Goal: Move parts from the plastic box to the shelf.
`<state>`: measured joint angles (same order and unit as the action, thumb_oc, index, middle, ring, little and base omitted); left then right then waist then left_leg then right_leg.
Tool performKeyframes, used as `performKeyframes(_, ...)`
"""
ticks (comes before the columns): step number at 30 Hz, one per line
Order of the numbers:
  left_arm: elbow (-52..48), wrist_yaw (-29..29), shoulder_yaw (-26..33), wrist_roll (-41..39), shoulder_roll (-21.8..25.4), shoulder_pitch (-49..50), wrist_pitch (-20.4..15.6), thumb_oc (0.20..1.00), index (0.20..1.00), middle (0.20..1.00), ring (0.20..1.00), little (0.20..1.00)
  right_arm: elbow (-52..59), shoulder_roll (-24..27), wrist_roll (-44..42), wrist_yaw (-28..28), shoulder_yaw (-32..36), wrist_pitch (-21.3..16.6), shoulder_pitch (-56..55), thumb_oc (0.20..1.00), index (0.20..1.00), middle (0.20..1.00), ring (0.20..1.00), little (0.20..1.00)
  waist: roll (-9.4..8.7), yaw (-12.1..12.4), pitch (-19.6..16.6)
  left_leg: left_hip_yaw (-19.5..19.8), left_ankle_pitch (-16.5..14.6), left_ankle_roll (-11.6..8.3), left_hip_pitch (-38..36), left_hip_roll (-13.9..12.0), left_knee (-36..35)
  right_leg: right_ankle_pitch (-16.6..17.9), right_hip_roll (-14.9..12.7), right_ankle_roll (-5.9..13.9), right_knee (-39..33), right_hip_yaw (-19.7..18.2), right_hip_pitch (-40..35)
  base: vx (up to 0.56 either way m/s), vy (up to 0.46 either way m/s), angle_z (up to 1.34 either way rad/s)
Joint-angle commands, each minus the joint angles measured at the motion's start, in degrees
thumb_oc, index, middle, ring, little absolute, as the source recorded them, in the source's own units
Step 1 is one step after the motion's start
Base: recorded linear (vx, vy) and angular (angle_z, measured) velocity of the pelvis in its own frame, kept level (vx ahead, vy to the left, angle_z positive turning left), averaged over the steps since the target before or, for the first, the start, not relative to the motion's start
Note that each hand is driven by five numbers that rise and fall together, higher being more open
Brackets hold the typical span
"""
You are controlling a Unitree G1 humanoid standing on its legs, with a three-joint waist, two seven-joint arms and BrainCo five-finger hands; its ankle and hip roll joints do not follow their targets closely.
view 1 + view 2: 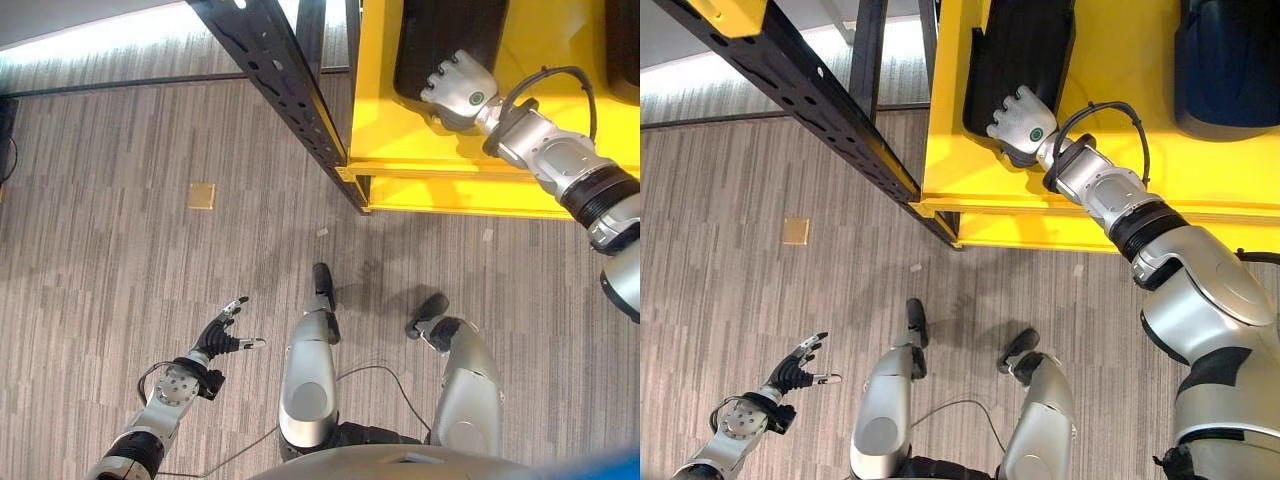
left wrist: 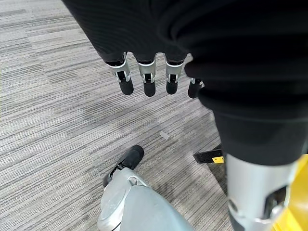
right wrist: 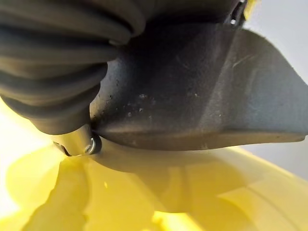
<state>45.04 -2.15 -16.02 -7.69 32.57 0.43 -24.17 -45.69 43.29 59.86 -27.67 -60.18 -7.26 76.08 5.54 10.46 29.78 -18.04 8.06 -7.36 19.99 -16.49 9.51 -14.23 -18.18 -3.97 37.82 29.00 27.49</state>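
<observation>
The right hand (image 1: pixel 1022 124) is up on the bright yellow shelf (image 1: pixel 1120 60), its pale back facing the head camera and its fingers tucked under and against the near end of a long black moulded plastic part (image 1: pixel 1025 45). The fingers are hidden against the part — whether they grip it or merely press on it, I cannot tell. From the right wrist, the dark matt body of the part (image 3: pixel 202 91) sits right up against the hand's ribbed cover, its underside just above the glossy yellow surface (image 3: pixel 144 202), touching or nearly so.

That black part lies lengthwise on the shelf deck, running away from the robot, with its near end close to the front lip. Further along the same deck, well apart to the right, sits a second dark, blue-black moulded part (image 1: pixel 1228 65).

Beside the yellow deck, a black perforated steel upright (image 1: pixel 285 85) of the shelf slants across the view and meets the shelf's corner near the floor.

Down low on the other side — the left hand (image 1: pixel 222 335) hangs over the grey striped carpet floor (image 1: pixel 120 220), fingers spread and straight, holding nothing. Its own wrist view shows the dark-tipped fingers (image 2: pixel 149 79) in a relaxed row above that carpet. A small tan square plate (image 1: pixel 201 195) lies flat on the floor, well away from either hand.
</observation>
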Motion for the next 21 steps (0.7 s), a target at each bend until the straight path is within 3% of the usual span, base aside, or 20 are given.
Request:
performKeyframes(1,1.26,0.08,-1.97,0.05,1.78,0.58,-1.97,1.0,1.0,1.0,1.0,1.0,-1.14,0.83,-0.2,0.27,-1.84,1.23,2.73,0.2,0.2,0.2,0.2,0.2,-0.64,1.62,-0.02,-1.09,-3.46,-2.59,-0.04,-5.34,2.89,0.61,-2.74,9.86,1.27,-4.85,1.77,0.0,0.0,0.0)
performKeyframes(21,2.44,0.09,-2.16,0.14,1.67,0.56,-2.66,1.0,1.0,1.0,1.0,1.0,-1.96,1.73,5.34,-2.33,-2.44,0.5,3.37,0.2,0.2,0.2,0.2,0.2,-0.73,1.51,-0.03,-1.0,-3.59,-2.48,-0.06,-5.29,3.39,0.3,-2.6,9.75,1.93,-5.04,1.73,0.0,0.0,0.0)
